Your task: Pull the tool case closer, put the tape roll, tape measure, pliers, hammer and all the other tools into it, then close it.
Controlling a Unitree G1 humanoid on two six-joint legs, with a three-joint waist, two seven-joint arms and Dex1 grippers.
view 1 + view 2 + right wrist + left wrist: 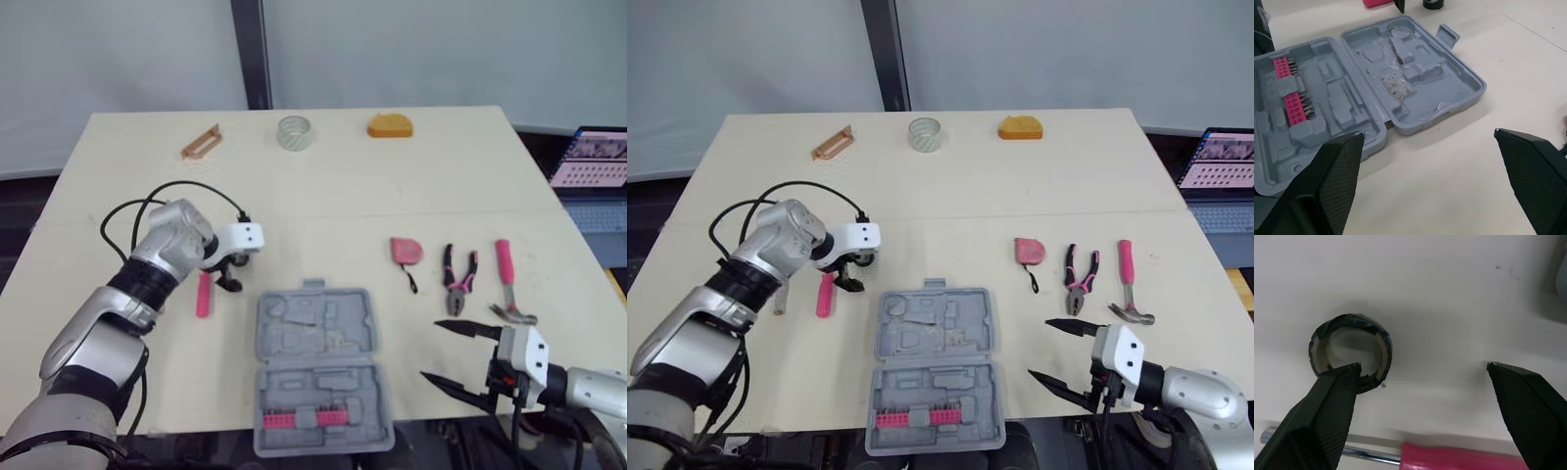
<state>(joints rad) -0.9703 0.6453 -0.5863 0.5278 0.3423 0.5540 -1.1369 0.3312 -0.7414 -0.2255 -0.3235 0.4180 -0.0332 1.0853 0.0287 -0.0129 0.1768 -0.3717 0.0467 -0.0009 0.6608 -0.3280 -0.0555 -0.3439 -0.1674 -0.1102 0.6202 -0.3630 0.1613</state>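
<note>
Trouble could come from where the left gripper (1422, 366) hangs, just left of the tool case (315, 367). Its two fingers are wide apart and hold nothing. The black tape roll (1350, 352) lies flat on the table (323, 196) under one finger (1327, 416), not in the middle of the gap. If the fingers go down and squeeze like that, I think one could land on the ring and push it away. It could also nip just the edge, so the roll slips. The pink screwdriver (1459, 456) lies right beside the roll, so it might get bumped or grabbed by mistake.

The case lies open and flat, with a row of pink bits (294, 419) in its near half. The right gripper (431, 351) hangs just right of the case, fingers apart too, with nothing in it. Also right of the case, a bit farther back, lie the tape measure (406, 251), pliers (457, 296) and hammer (506, 279). Far behind the case are a clear tape roll (294, 132), an orange thing (390, 125) and a brown thing (201, 143). The way from the black roll to the case looks free.
</note>
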